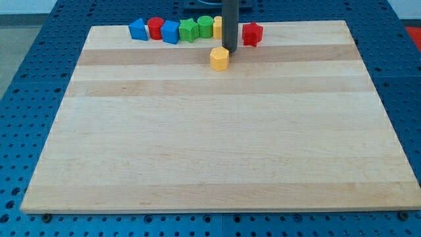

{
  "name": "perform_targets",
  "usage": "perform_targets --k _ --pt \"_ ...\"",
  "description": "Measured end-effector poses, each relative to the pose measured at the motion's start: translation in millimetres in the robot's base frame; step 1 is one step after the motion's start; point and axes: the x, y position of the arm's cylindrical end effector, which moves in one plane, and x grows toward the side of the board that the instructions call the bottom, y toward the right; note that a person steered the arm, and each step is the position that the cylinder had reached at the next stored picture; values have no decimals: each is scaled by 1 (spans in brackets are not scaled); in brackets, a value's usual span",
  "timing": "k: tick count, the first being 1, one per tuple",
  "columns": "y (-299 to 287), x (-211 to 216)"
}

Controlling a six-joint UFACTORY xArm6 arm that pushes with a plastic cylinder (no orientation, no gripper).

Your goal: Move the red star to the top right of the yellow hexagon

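Note:
The red star (252, 33) lies near the board's top edge, right of centre. The yellow hexagon (220, 58) lies a little below and to the left of it. My tip (229, 49) stands between them, just above and right of the hexagon, close to its upper right corner, and left of and below the star. The rod rises out of the view's top.
A row of blocks runs along the top edge left of the rod: a blue block (137, 29), a red round block (155, 28), a blue block (170, 31), a green star (189, 29), a green block (205, 26), and a yellow block (218, 26) partly hidden by the rod.

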Motion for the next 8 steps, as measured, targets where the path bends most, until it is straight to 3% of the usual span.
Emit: perform_targets --k 2,3,4,5,6,7,8 --pt "0 0" --pt "28 39" --pt "112 60" --pt "166 15" --pt "171 -56" --pt "144 -86" --pt "83 -65"
